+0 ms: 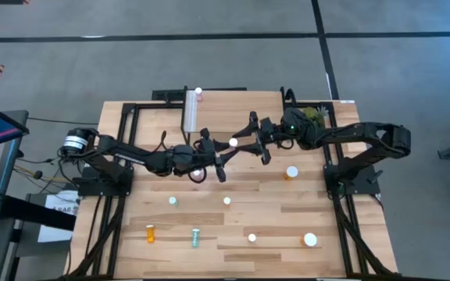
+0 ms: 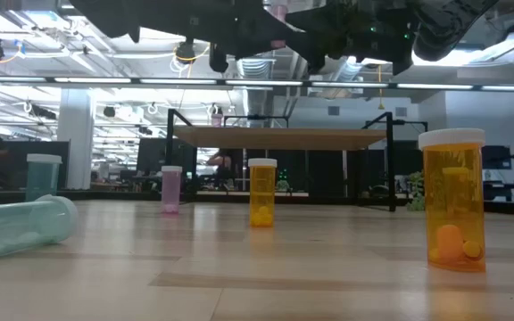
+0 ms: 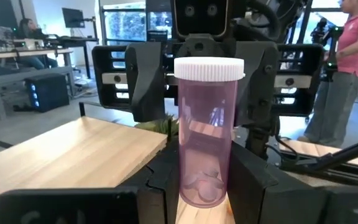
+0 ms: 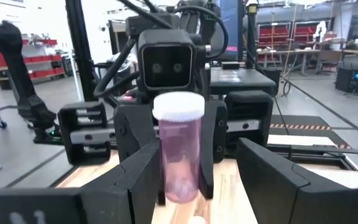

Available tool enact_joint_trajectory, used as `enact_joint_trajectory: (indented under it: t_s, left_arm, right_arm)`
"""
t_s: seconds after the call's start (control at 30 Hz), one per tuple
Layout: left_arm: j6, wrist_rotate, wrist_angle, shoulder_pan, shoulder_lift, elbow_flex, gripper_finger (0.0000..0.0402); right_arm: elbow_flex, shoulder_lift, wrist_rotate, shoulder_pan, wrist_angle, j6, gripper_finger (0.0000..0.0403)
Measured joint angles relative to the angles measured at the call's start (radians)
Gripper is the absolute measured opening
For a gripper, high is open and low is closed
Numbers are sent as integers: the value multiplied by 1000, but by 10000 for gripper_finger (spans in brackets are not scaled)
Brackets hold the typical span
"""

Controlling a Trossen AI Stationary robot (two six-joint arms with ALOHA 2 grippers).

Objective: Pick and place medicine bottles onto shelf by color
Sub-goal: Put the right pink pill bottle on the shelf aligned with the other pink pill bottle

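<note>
My left jaws (image 1: 223, 160) clamping an upright pink bottle (image 3: 207, 130) by its base, holding it up over the table (image 1: 326, 222) mid-centre, my right jaws (image 4: 191, 186) gaping wide around that bottle, facing the left ones, shelf (image 1: 207, 112) just behind.

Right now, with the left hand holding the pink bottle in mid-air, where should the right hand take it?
Probably the upper body just under the white cap. The pink bottle stands upright, and the left hand clamps its lower part. The open right hand faces it, so come in level from that opposite side.
</note>
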Motion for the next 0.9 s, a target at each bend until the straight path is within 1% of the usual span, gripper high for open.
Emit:
enact_joint_trajectory:
  t_s: [0.1,0.2,0.57,0.67,0.9]
  left_arm:
    - [-4,21,8,9,4,-1,88]
    - [-9,34,-2,14,4,-1,88]
    - [-10,34,-11,14,5,-3,88]
    - [-15,37,-22,14,5,-3,88]
    - [-28,36,-27,15,5,-3,88]
  right_arm:
    - [0,3,37,8,-9,6,230]
    - [1,15,51,20,-18,11,230]
    - [3,77,41,24,28,26,227]
    - [3,79,41,24,25,26,211]
    - [3,75,40,25,25,17,146]
